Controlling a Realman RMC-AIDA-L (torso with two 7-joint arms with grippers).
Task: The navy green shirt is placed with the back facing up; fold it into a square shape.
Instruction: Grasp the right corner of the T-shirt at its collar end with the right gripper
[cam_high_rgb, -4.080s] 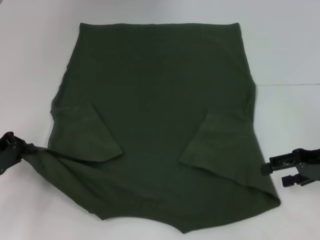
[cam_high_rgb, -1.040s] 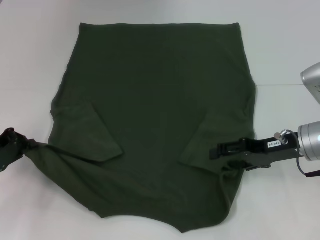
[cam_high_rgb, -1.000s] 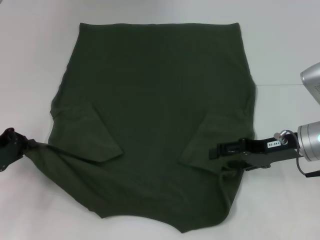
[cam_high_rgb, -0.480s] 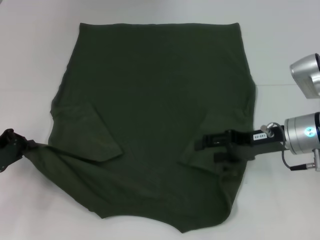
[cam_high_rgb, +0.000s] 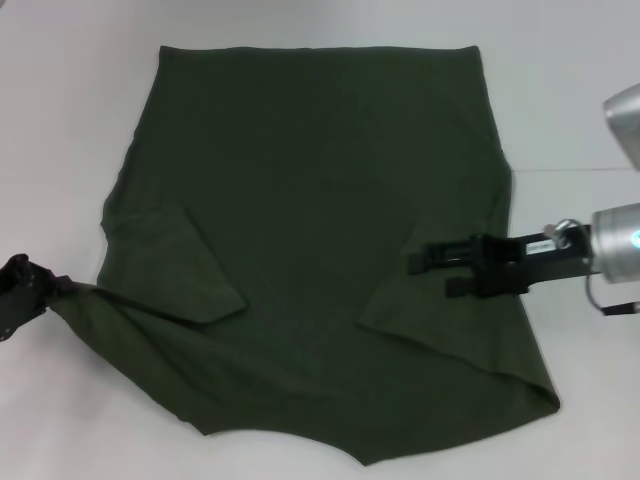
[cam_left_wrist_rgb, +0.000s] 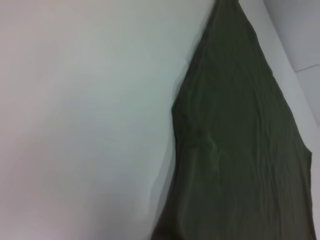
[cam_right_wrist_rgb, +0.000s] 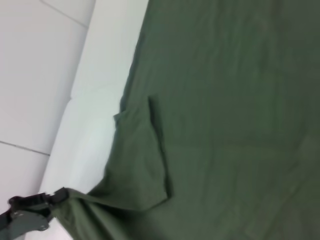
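A dark olive-green shirt (cam_high_rgb: 310, 240) lies spread on a white table (cam_high_rgb: 70, 120), both short sleeves folded inward onto the body. At the near left corner, the left gripper (cam_high_rgb: 22, 290) pinches a bunched point of the fabric, drawing it outward past the cloth's edge. The right gripper (cam_high_rgb: 428, 262) reaches in from the right side, its black fingers extended above the folded right sleeve, with no fabric in its grasp.

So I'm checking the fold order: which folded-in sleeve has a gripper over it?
The sleeve on the robot's right; the right gripper reaches over its upper part. The left sleeve lies uncovered, with the left gripper at the shirt's corner.
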